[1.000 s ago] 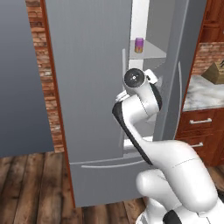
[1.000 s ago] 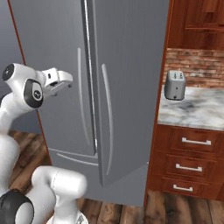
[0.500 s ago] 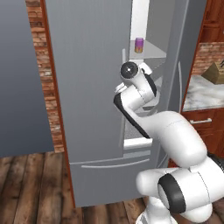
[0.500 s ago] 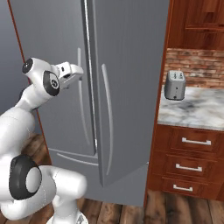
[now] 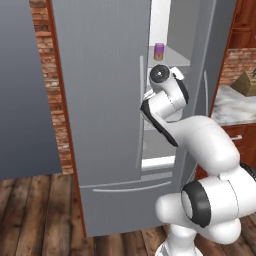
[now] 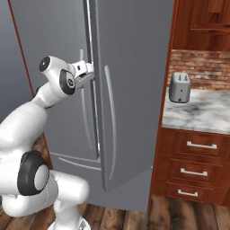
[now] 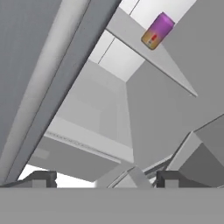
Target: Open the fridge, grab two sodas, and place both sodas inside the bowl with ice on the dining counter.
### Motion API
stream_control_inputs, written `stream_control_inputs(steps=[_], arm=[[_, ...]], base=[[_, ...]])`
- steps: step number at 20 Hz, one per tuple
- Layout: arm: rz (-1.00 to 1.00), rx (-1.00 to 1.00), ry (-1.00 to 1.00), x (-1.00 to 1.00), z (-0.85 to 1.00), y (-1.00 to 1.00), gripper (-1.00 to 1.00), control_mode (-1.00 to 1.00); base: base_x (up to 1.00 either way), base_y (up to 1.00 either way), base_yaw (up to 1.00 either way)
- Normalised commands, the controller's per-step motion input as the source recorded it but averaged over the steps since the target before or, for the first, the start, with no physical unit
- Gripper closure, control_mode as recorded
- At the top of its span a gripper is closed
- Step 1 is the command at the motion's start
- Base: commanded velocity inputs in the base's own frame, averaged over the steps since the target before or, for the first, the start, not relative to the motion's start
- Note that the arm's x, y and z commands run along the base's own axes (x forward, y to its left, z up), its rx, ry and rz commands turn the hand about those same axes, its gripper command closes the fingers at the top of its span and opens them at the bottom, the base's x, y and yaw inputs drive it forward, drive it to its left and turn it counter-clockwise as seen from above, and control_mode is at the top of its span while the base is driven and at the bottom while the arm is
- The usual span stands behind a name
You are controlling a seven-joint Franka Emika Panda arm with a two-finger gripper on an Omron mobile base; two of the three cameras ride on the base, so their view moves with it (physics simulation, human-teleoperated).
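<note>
My end effector (image 7: 105, 178) sits in the gap between the fridge (image 5: 105, 100) doors, fingers apart and empty. The purple soda (image 7: 157, 30) stands upright near the shelf (image 7: 144, 52) front edge. I should straddle the can squarely before closing.

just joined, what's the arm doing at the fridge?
The arm is reaching into the gap between the fridge doors, which stand partly open. The end effector sits at the door edges near the handles, holding nothing; the hand view shows its fingertips spread apart. A purple can stands on an upper shelf inside, above the end effector, not yet touched. A toaster sits on the counter to the right.
</note>
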Motion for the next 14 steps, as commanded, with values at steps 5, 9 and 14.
stream_control_inputs(steps=[5, 9, 14], arm=[[-0.07, 0.00, 0.00, -0.05, 0.00, -0.70, -1.00, -1.00], [-0.08, 0.00, 0.00, -0.11, 0.00, -0.86, -1.00, -1.00], [-0.12, 0.01, 0.00, -0.37, -0.03, -0.97, -1.00, -1.00]], base=[[0.00, 0.00, 0.00], [0.00, 0.00, 0.00], [0.00, 0.00, 0.00]])
